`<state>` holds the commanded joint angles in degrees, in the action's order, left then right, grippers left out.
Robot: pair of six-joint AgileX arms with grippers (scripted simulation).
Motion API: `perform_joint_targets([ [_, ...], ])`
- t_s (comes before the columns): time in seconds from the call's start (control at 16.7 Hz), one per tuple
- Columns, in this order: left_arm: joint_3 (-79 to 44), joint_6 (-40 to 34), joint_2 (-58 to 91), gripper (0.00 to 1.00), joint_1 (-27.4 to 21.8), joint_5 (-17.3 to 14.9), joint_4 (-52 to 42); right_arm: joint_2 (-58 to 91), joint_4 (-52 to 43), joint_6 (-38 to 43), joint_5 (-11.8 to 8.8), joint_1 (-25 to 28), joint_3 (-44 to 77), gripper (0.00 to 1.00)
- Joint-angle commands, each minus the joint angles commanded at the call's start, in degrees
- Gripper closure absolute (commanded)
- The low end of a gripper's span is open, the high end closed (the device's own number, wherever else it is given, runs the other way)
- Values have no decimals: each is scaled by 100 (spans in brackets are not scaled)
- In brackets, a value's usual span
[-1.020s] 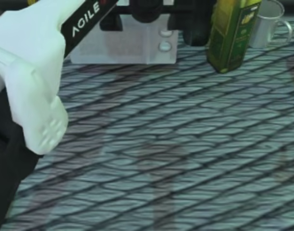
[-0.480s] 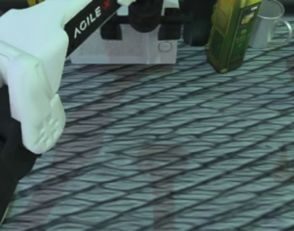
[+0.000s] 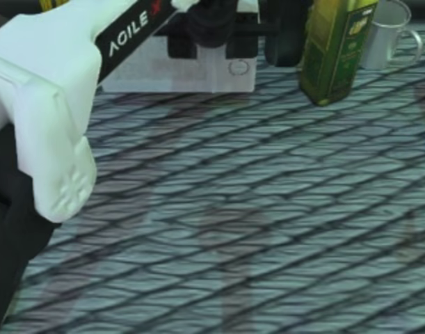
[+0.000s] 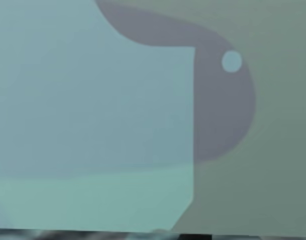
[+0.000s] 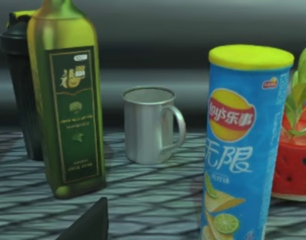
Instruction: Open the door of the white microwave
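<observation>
Reaching: left arm [image 3: 52, 104] extends across the top view's left toward the far edge; its dark left gripper [image 3: 212, 31] sits at the front of the small boxy white microwave [image 3: 177, 73].

Task object: flat white door covers most of the microwave front, at the far left-centre of the table [image 3: 268, 229]. A round silver knob [image 3: 238, 67] shows on the narrow panel to the door's right.

Door state: judged closed; its face lies flush with the knob panel.

Finger state: cannot tell. The top view shows two dark lobes against the upper front, but not whether they clamp anything. The left wrist view shows only pale flat surfaces and a shadow, nothing identifiable.

Fingers relative to door: over the door's right portion, close to the knob panel; contact cannot be confirmed.

Risk, slip: if the fingers hold no edge, a pull would slide off and leave the door closed.

Risk, shift: a pull on a stiff hinge may drag the light microwave toward the tall green glass oil bottle [image 3: 335, 49] and the grey metal mug [image 3: 386, 35] to its right.

Right arm: parked out of the top view; its gripper [image 5: 87, 225] points at the bottle, the mug and a blue crisp tube [image 5: 243, 145].
</observation>
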<state>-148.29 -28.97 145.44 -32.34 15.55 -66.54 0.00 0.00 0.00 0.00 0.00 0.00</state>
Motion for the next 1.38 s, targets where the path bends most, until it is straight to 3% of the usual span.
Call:
perform_joint_targets([
  [0.18,0,0,0,98,0,0,0,0,0,0,0,0,0,0],
  [0.24,0,0,0,100,0,0,0,0,0,0,0,0,0,0],
  [0.66,0,0,0,100,0,0,0,0,0,0,0,0,0,0],
  [1.38,1900,-156,-1047,100,-163,87,809,0,0,0,0,0,0,0],
])
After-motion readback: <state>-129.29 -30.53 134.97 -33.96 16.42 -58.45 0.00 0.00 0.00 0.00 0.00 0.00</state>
